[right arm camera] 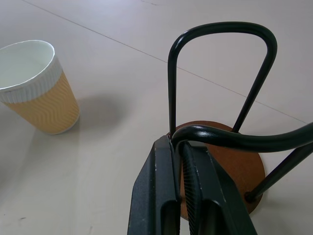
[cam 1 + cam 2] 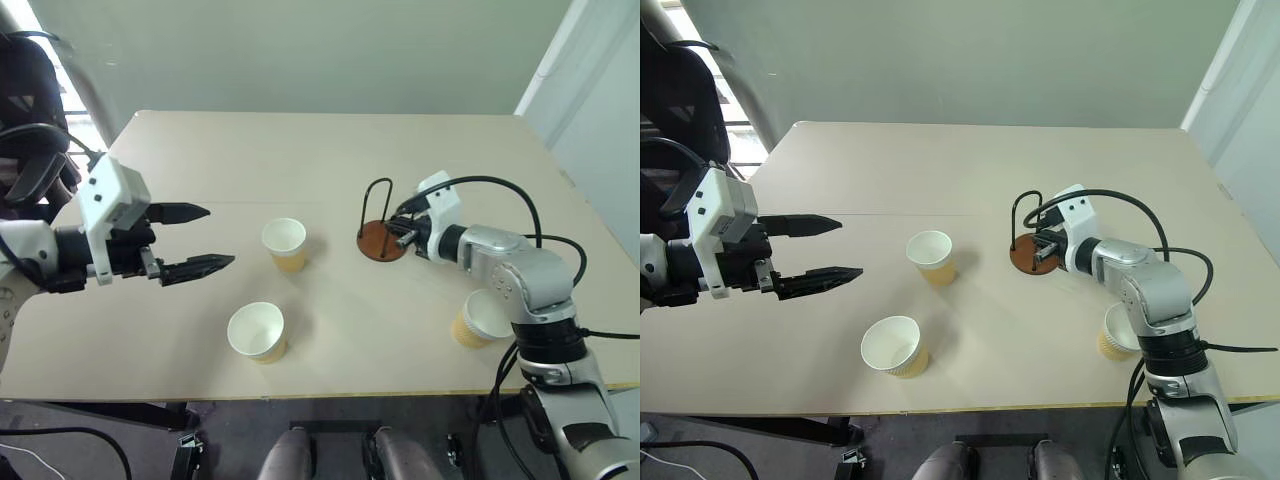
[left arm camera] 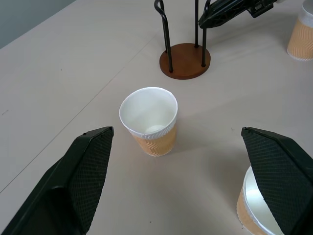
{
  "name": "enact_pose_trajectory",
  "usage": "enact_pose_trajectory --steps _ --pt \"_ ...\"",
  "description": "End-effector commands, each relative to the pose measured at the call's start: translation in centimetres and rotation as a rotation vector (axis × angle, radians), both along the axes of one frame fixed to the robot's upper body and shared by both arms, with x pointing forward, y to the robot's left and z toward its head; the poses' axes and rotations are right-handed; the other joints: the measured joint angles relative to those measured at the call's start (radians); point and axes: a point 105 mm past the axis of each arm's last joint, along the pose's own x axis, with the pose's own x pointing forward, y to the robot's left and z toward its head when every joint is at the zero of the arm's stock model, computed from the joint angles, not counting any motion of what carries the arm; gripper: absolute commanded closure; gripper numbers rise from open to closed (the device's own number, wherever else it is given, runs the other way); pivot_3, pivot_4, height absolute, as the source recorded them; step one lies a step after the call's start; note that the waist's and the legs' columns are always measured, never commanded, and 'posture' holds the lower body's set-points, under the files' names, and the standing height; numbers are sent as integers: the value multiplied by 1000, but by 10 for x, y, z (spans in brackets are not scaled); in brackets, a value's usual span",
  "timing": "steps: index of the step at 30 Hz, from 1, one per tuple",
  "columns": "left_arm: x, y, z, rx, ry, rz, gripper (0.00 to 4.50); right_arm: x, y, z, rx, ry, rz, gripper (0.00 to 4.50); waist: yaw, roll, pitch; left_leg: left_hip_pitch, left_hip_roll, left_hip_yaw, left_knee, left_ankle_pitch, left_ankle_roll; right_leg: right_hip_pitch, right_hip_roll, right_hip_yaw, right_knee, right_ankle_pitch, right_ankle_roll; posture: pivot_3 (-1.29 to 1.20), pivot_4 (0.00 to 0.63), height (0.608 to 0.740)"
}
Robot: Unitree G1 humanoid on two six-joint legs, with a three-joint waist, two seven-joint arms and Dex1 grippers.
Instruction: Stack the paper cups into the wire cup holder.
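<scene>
The wire cup holder (image 2: 380,241), a brown disc with black wire loops, stands right of the table's centre. My right gripper (image 2: 403,232) is shut on its near wire loop (image 1: 215,138), the wire pinched between the fingers (image 1: 161,196). One paper cup (image 2: 285,243) stands upright mid-table. A second (image 2: 257,331) stands nearer the front edge. A third (image 2: 480,318) stands at the right, partly behind my right arm. My left gripper (image 2: 218,236) hovers open to the left of the two cups, holding nothing.
The beige table (image 2: 300,150) has bare room behind the holder and cups. A dark chair (image 2: 30,120) stands off the table's far left corner. The front edge runs just past the nearest cup.
</scene>
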Motion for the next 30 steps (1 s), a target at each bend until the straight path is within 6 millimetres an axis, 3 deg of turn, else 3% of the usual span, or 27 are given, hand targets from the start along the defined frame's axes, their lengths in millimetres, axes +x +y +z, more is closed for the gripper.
enact_pose_trajectory --steps 1,6,9,14,19,30 --pt "-4 -2 14 22 -66 -7 0 -1 3 12 1 -49 23 4481 0 0 0 0 0 0 0 0 0 0 0 0 0 0 0 0 150 740" --pt "-5 -1 15 23 -64 -6 0 -6 -3 14 11 -50 80 4481 0 0 0 0 0 0 0 0 0 0 0 0 0 0 0 0 150 740" --pt "-5 0 15 26 -60 -6 0 -22 0 18 2 -59 206 4481 2 0 0 -1 0 0 0 0 0 0 0 0 0 0 0 0 150 740" --pt "-4 -1 15 33 -46 -20 0 -85 13 17 -30 5 583 4481 2 0 0 -3 0 0 0 0 -1 -2 0 0 -1 0 0 0 150 740" --pt "-1 -3 16 35 -35 -43 0 -123 16 7 -58 83 785 4481 0 -3 -1 -3 0 0 0 1 -3 -2 1 0 -1 -1 0 0 150 740" --pt "1 -7 16 44 -16 -73 0 -141 15 -15 -111 88 862 4481 0 -3 -1 -3 0 0 2 5 -1 -1 1 0 0 0 -1 0 150 740"
